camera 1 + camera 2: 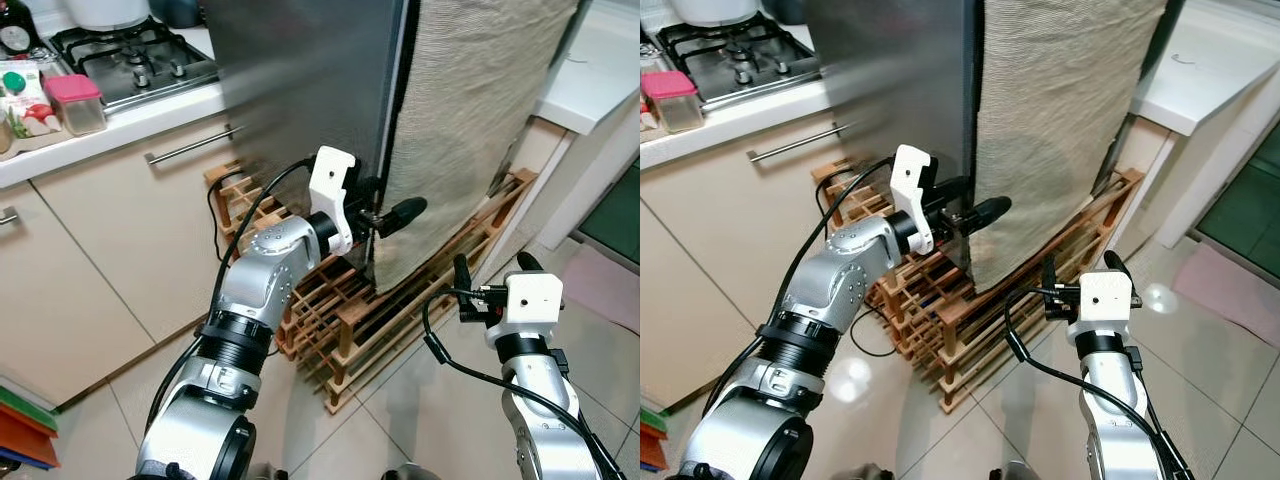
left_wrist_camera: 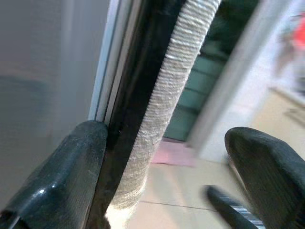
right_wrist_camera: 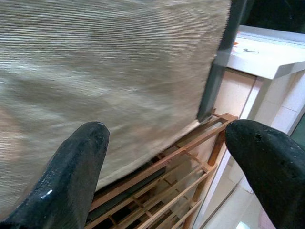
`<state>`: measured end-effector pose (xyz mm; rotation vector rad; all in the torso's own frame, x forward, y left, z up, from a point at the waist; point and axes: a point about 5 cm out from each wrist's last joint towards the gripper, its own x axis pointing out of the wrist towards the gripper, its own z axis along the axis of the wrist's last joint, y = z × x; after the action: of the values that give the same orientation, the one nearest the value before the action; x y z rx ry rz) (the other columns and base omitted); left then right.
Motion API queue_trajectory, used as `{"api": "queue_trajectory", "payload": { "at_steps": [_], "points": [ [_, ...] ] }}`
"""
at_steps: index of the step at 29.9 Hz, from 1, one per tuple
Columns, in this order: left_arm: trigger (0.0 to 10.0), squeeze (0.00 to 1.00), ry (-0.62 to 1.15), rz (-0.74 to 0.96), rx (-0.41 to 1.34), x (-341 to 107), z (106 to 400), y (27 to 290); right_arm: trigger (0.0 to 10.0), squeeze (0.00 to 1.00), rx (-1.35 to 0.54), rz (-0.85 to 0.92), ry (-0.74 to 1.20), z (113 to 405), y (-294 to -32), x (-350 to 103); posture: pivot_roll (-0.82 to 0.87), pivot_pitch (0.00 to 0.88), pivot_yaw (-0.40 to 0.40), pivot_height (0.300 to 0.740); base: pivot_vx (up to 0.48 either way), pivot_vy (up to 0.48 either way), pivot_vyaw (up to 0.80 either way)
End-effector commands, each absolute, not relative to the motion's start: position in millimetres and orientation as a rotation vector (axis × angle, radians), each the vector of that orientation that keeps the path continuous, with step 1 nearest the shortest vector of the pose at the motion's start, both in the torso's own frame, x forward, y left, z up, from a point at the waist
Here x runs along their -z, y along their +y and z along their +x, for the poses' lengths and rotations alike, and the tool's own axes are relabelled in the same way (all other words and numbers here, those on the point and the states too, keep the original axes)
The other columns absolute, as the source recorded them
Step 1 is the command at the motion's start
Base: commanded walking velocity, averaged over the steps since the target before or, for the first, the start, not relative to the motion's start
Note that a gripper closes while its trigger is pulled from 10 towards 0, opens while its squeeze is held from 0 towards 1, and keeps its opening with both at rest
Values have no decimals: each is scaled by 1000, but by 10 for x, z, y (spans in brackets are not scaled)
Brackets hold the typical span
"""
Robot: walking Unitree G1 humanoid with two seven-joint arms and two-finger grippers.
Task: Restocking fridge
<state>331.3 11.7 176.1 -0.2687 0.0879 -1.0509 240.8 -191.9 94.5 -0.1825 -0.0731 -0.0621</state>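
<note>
One fridge (image 1: 300,90), tall and upright, long axis vertical, grey steel face turned toward the camera, standing at the end of the table (image 1: 110,125) beside the hob (image 1: 130,55). One beige woven cloth (image 1: 470,110) hanging down over the fridge's right part, running top to bottom along the same vertical line, lower hem just above a wooden rack (image 1: 400,300) on the floor. One such rack, slatted, lying low against the fridge foot.

Left gripper (image 1: 385,210) raised to the dark seam between steel face and cloth, fingers spread wide; in the left wrist view one finger (image 2: 71,167) touching the seam edge, the other well out past the cloth's rolled edge (image 2: 167,105). Nothing held.

Right gripper (image 1: 490,268) lower, near the rack's right end, fingers also wide apart and empty, pointing at the cloth and rack.

On the table's left part: one pink-lidded clear container (image 1: 78,102), beside one packet (image 1: 20,100).
</note>
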Motion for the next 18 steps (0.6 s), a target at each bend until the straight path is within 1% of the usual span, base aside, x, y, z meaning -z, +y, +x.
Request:
{"api": "queue_trajectory", "payload": {
  "at_steps": [1,4,7,9,12,13,14,15,16,18],
  "points": [
    [10000,0,46,-288,1175,-1937,3251,-95,10000,0,80,-172,-63,2424,-1937,-932,-132,0,43,714,0,0,0],
    [10000,0,49,-301,1180,-1942,3252,-104,10000,0,79,-169,-54,2421,-1931,-918,-135,0,44,714,0,0,0],
    [10000,0,56,-326,1195,-1939,3236,-137,10000,0,61,-181,46,2336,-1976,-734,-151,0,45,714,0,0,0],
    [10000,0,57,-329,1203,-1939,3224,-153,10000,0,73,-180,145,2264,-2050,-564,-152,0,45,714,0,0,0],
    [10000,0,57,-340,1224,-1946,3197,-182,10000,0,59,-170,432,2032,-2180,-94,-160,0,43,714,0,0,0],
    [10000,0,57,-340,1224,-1946,3197,-182,10000,0,59,-170,432,2032,-2180,-94,-160,0,43,714,0,0,0],
    [10000,0,53,-352,1235,-1960,3183,-200,10000,0,51,-120,691,1759,-2267,275,-160,0,42,714,0,0,0],
    [10000,0,53,-352,1235,-1960,3183,-200,10000,0,51,-120,691,1759,-2267,275,-160,0,42,714,0,0,0],
    [10000,0,47,-366,1241,-1988,3176,-206,10000,0,55,-46,856,1562,-2304,482,-161,0,42,714,0,0,0],
    [10000,0,37,-380,1245,-2030,3169,-190,10000,0,69,20,905,1526,-2312,542,-160,0,42,714,0,0,0]
  ]
}}
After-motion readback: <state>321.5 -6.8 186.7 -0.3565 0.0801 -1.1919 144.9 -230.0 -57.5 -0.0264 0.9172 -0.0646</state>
